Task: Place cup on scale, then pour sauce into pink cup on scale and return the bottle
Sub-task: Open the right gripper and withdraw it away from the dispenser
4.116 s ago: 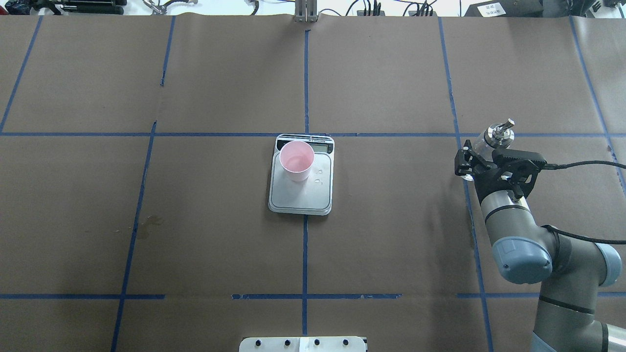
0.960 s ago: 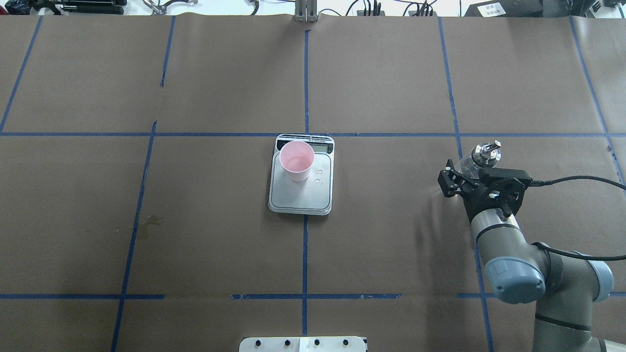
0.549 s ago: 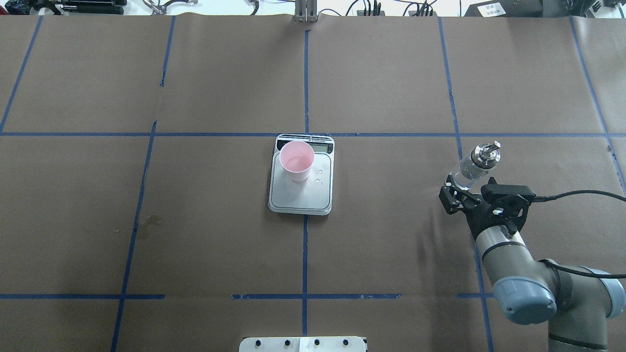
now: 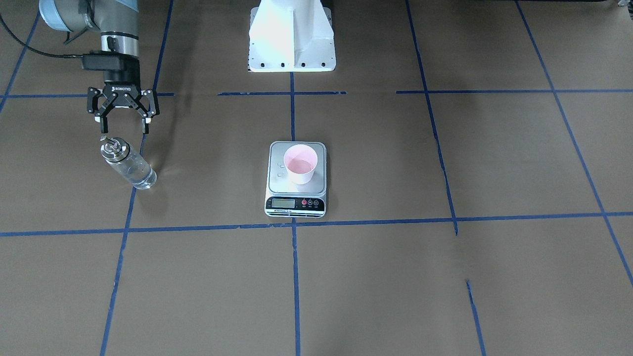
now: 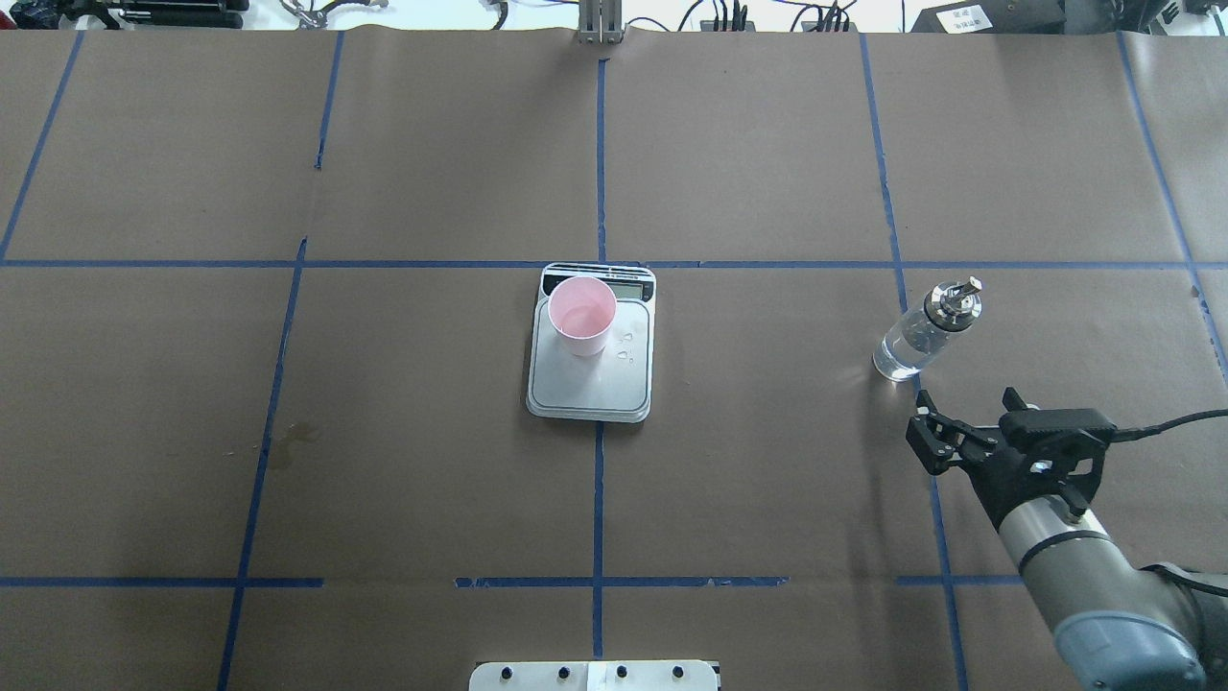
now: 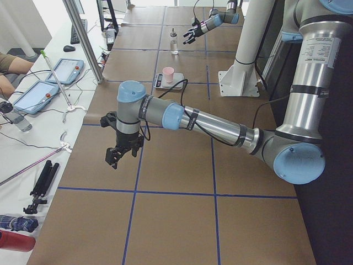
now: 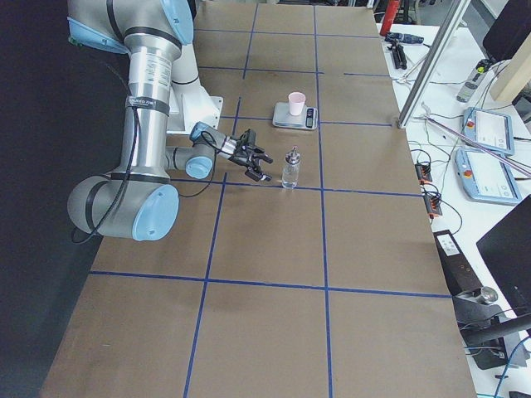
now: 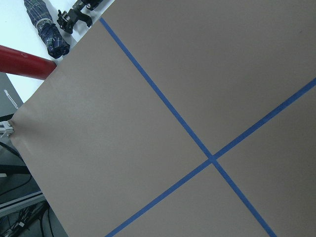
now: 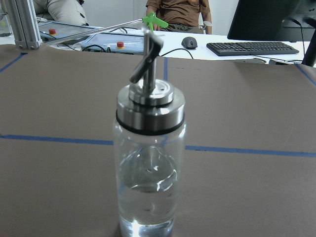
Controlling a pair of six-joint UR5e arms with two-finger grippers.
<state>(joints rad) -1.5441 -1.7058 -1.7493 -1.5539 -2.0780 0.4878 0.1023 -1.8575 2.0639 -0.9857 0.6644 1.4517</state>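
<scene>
Left jaws indistinct; right jaws spread near bottle (image 5: pixel 911 338).

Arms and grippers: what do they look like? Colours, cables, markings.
The left arm and right arm are silver-grey tubes with pale blue joint caps. The right gripper and left gripper are black, two-fingered, with linkage-style fingers; the right one carries white ROBOTIQ lettering. A black cable runs off the right wrist.
</scene>
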